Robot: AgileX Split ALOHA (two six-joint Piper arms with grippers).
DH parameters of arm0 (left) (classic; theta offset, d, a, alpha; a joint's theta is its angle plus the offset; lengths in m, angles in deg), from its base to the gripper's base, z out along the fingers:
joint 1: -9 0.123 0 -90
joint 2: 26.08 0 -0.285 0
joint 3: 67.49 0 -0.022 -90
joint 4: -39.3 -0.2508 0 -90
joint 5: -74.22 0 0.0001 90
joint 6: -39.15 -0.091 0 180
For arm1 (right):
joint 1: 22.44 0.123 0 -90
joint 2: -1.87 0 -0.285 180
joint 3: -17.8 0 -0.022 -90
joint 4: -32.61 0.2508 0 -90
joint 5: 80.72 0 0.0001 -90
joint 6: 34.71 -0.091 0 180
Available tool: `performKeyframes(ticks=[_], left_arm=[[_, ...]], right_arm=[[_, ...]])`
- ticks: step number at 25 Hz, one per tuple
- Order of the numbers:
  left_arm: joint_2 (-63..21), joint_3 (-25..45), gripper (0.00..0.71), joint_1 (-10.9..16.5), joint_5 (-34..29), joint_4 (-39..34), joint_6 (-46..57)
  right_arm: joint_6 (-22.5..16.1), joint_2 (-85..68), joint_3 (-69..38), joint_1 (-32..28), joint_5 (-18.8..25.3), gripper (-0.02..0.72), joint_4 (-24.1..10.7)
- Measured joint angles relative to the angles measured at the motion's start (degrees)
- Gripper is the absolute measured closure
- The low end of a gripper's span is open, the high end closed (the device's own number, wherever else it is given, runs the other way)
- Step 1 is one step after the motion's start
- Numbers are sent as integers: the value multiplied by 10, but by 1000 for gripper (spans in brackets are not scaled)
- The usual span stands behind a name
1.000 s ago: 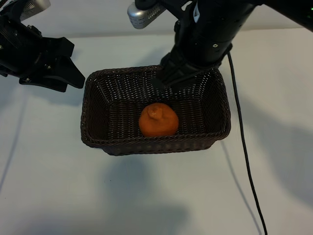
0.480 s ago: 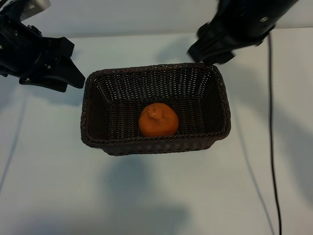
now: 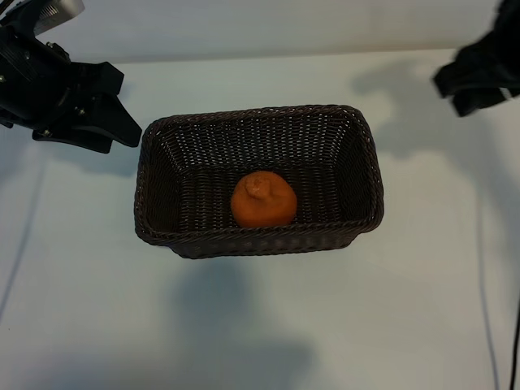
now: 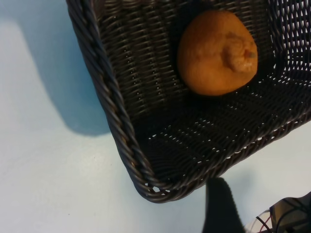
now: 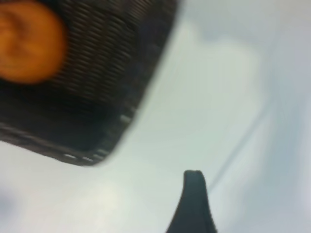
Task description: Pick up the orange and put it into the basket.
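Observation:
The orange (image 3: pixel 262 200) lies inside the dark woven basket (image 3: pixel 252 114), near its front wall, knob upward, with nothing touching it. My left gripper (image 3: pixel 128 106) hangs off the basket's left end at the back, open and empty. One finger (image 4: pixel 221 206) of it shows in the left wrist view, beside the basket's corner (image 4: pixel 146 177) and apart from the orange (image 4: pixel 216 53). My right gripper (image 3: pixel 452 93) is up at the far right, clear of the basket, open and empty. One dark finger (image 5: pixel 194 201) of it shows over bare table, with the orange (image 5: pixel 29 43) and basket (image 5: pixel 141 92) off to one side.
The basket stands in the middle of a white table (image 3: pixel 260 325). A black cable (image 3: pixel 515 349) runs down the right edge. Arm shadows fall on the table in front of and beside the basket.
The right arm has pulled back from over the basket's back rim to the far right. The orange, the basket and the left gripper have stayed put.

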Motion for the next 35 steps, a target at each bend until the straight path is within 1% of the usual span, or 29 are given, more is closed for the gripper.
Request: performKeyframes(ticks=[2, 4, 7, 12, 19, 28, 35], left_arm=[[0, 0, 250, 0, 0, 0, 0], [0, 0, 250, 0, 0, 0, 0], [0, 0, 250, 0, 0, 0, 0], [0, 0, 250, 0, 0, 0, 0], [0, 0, 250, 0, 0, 0, 0], [0, 0, 250, 0, 0, 2, -1], [0, 0, 250, 0, 0, 3, -1]], right_arm=[[1, -5, -9, -23, 1, 154, 0], [3, -10, -9, -34, 1, 154, 8], [7, -11, -9, -35, 1, 157, 28], [9, -12, -12, -35, 0, 179, 37], [10, -12, -20, -35, 0, 209, 66], [14, -13, -20, -35, 0, 214, 99], [14, -13, -20, -35, 0, 214, 102]])
